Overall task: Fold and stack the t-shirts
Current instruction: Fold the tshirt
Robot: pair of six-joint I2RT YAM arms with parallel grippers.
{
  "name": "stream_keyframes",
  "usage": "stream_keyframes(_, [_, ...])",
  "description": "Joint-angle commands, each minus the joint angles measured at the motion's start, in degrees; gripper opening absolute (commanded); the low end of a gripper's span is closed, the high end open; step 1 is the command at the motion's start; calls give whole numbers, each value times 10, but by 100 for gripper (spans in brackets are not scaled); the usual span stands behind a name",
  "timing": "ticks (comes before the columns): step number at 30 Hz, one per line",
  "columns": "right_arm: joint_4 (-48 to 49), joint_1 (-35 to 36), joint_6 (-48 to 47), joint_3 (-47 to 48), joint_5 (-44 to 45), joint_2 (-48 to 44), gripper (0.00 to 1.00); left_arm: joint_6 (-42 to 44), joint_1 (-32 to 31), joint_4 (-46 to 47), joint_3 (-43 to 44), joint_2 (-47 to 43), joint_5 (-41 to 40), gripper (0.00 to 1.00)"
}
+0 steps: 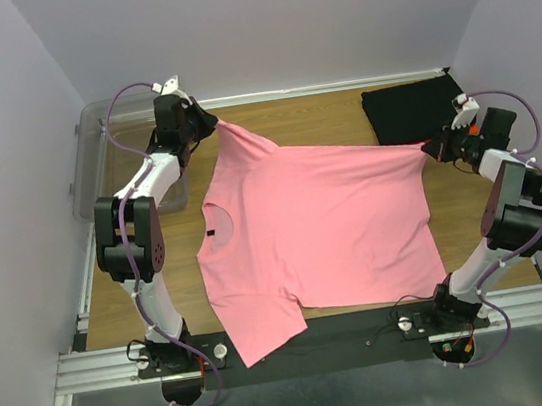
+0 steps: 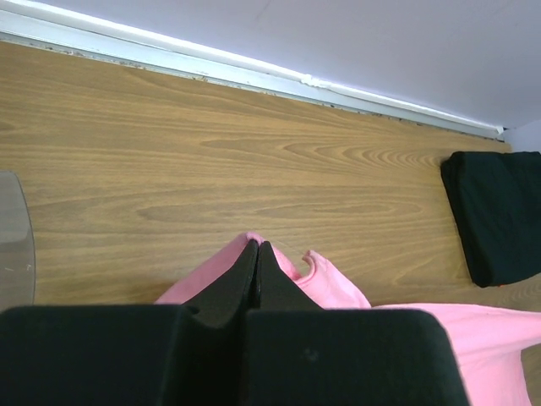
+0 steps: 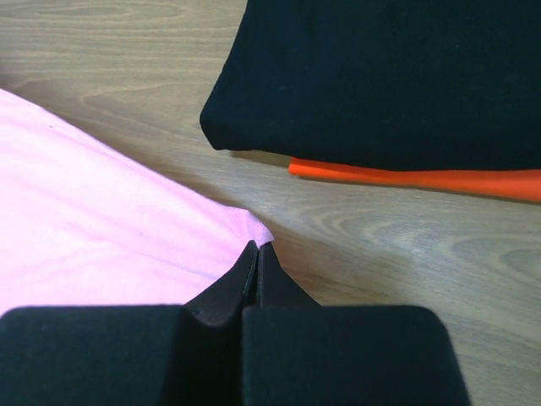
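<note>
Fabric takes up most of what I see: a pink t-shirt [image 1: 325, 226], soft and matte, lies spread flat across the middle of the wooden surface [image 1: 319, 115], collar to the left and hem to the right. A small dark neck label [image 1: 212, 233] sits inside the round collar. The near sleeve hangs over the front edge onto the black strip [image 1: 350, 331] between the arm bases. The cloth lies mostly smooth, with shallow wrinkles running toward two corners that are drawn out into points.

At the far right, a black t-shirt [image 1: 414, 107] is folded into a thick, neat rectangle with rounded edges. An orange t-shirt [image 3: 423, 178] lies beneath it, and I see only a thin bright sliver of it along the black one's lower edge. A clear plastic bin [image 1: 93, 157] with rounded corners stands at the far left.

The left arm reaches forward beside the bin, elbow bent. The left end effector [image 1: 207, 123] is pressed together on the tip of the pink shirt's far sleeve, with pink cloth bunched around its dark fingers.

The right arm folds upward from its base and turns inward. The right end effector [image 1: 432, 147] is clamped on the shirt's far hem corner, just in front of the black shirt.
</note>
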Motion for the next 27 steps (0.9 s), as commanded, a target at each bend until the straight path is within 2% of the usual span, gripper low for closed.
stream_keyframes(1, [17,-6,7,1,-36,7,0,13,5,10,-10,-25,20,0])
stream_keyframes(8, [16,-6,7,5,-64,20,0,25,7,24,-35,-43,31,0])
stream_keyframes(27, [14,-5,-3,10,-69,44,1,28,11,37,-105,-98,60,0])
